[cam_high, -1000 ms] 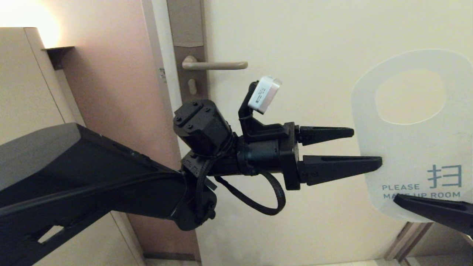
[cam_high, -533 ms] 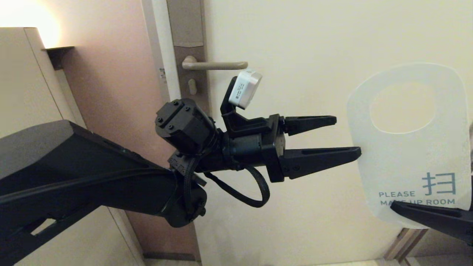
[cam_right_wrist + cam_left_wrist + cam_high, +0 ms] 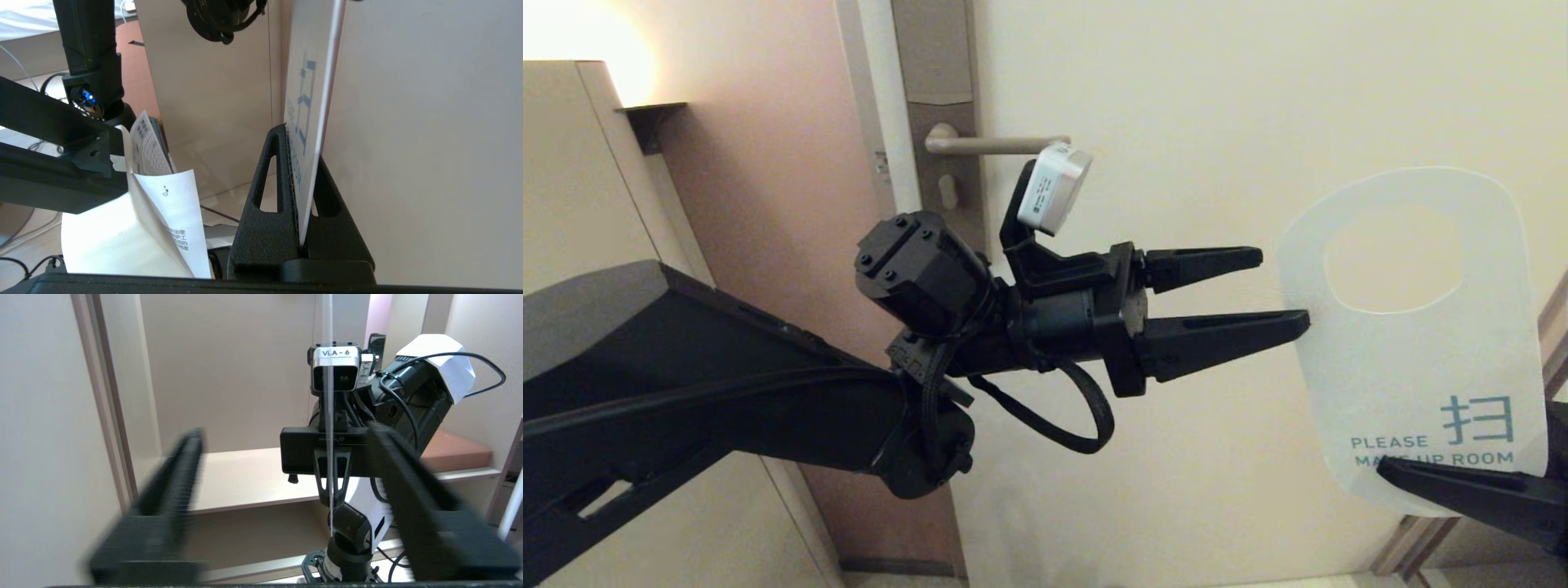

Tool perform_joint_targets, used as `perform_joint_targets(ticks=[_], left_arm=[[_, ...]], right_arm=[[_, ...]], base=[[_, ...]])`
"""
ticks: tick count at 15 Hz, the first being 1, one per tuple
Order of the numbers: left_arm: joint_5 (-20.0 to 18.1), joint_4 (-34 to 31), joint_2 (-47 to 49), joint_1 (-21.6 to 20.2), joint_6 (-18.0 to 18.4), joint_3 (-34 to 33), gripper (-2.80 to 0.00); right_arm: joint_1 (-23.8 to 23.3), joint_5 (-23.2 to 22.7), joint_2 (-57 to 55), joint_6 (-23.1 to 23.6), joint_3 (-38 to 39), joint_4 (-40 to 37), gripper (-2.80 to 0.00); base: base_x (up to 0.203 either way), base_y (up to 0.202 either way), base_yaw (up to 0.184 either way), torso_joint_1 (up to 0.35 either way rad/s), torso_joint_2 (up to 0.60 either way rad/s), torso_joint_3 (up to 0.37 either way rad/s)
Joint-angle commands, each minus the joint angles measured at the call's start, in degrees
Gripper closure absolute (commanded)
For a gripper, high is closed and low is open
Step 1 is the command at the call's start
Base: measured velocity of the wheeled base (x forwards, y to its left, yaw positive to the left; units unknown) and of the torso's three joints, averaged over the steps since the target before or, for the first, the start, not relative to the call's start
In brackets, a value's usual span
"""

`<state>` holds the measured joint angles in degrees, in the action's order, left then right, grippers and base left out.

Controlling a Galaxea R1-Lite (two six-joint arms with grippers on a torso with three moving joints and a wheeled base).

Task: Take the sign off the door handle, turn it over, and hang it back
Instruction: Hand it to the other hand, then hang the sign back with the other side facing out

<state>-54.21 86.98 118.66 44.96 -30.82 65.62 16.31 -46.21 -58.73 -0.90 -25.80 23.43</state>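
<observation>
The sign hangs upright at the right, its white "PLEASE MAKE UP ROOM" face toward the head camera. My right gripper is shut on its bottom edge; in the right wrist view the sign sits pinched between the black fingers. My left gripper is open at the sign's left edge, its nearer fingertip just at the rim. In the left wrist view the sign shows edge-on, between the spread fingers and untouched by them. The door handle is bare, up and to the left.
The cream door fills the background, with the brown backplate and door frame on its left. A beige cabinet stands at far left. My left arm crosses the lower left of the head view.
The sign and my right gripper have sunk lower and drifted slightly left. My left gripper has pulled back to the left and a little upward, from overlapping the sign to its edge, still open.
</observation>
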Motion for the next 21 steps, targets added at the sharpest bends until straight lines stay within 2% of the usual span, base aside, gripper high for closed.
perform_joint_targets(ticks=[1,5,9,14,18,21], left_arm=[[-0.37,0.29,0.16,-0.13,-0.18,0.0,0.0],[-0.29,0.45,0.25,-0.26,-0.03,-0.18,0.0],[-0.45,0.33,-1.07,-4.05,1.51,-1.62,0.0],[-0.72,0.13,-5.54,-8.85,4.45,-9.16,0.0],[-0.65,0.12,-10.84,-13.52,6.27,-16.27,0.0],[-0.55,0.06,-15.44,-16.83,9.64,-23.01,0.0]], right_arm=[[0.04,-0.28,-0.42,0.02,0.13,0.21,0.0],[-0.05,-0.28,-0.53,0.02,0.31,0.2,0.0],[-0.14,0.19,-0.58,0.02,0.23,0.19,0.0],[-0.47,1.65,-0.59,-0.06,0.92,0.2,0.0],[-3.05,1.65,-0.51,-0.06,1.19,0.21,0.0],[-4.99,1.65,-0.5,-0.06,1.1,0.21,0.0]], base=[[0.0,0.0,0.0,0.0,0.0,0.0],[0.0,0.0,0.0,0.0,0.0,0.0],[0.0,0.0,0.0,0.0,0.0,0.0],[0.0,0.0,0.0,0.0,0.0,0.0],[0.0,0.0,0.0,0.0,0.0,0.0],[0.0,0.0,0.0,0.0,0.0,0.0]])
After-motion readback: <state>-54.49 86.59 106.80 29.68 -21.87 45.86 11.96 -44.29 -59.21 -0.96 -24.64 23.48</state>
